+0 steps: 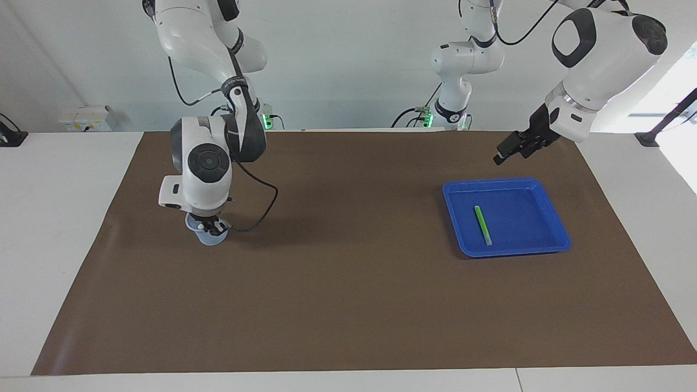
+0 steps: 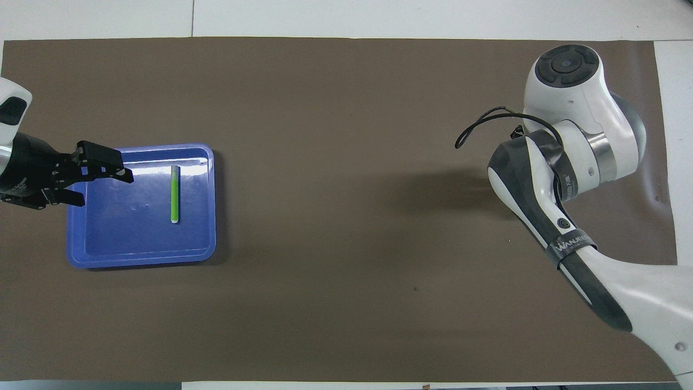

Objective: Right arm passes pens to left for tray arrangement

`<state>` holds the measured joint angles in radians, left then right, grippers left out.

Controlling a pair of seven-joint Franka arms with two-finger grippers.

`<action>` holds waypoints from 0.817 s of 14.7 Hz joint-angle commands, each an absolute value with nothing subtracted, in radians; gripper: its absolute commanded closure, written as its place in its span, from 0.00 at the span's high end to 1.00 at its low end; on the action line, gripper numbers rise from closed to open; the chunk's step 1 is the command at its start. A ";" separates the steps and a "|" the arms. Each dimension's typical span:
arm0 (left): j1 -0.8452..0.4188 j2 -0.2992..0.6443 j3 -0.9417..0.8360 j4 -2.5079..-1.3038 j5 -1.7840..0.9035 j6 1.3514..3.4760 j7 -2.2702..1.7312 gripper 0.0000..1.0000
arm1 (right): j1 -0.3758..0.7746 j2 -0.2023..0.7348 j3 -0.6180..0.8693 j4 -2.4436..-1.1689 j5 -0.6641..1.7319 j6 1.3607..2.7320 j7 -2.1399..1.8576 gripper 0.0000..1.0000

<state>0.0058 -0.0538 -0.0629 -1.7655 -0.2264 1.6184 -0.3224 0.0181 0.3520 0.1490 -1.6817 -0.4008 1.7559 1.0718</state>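
A green pen [image 1: 482, 225] lies in the blue tray [image 1: 525, 218] at the left arm's end of the table; the pen [image 2: 174, 194] and tray [image 2: 135, 238] also show in the overhead view. My left gripper [image 1: 503, 154] hangs open and empty in the air over the tray's outer side, and it also shows in the overhead view [image 2: 105, 189]. My right gripper [image 1: 213, 224] points straight down into a small translucent bluish cup [image 1: 206, 238] at the right arm's end. The overhead view hides it under the right arm. The yellow and purple pens are not visible.
A brown mat [image 1: 348, 283] covers the table. A black cable [image 1: 267, 204] loops from the right arm's wrist down beside the cup. The green-lit bases of my two arms stand at the robots' edge of the table.
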 commanded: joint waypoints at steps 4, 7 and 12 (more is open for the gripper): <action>0.002 -0.072 -0.058 -1.796 -0.239 1.611 -0.341 1.00 | 0.005 0.345 0.163 -1.695 -0.405 1.761 1.104 0.24; 0.002 -0.072 -0.058 -1.798 -0.239 1.612 -0.347 1.00 | 0.005 0.341 0.164 -1.695 -0.390 1.752 1.104 0.24; 0.002 -0.075 -0.058 -1.802 -0.239 1.614 -0.345 1.00 | 0.006 0.337 0.164 -1.695 -0.383 1.750 1.104 0.03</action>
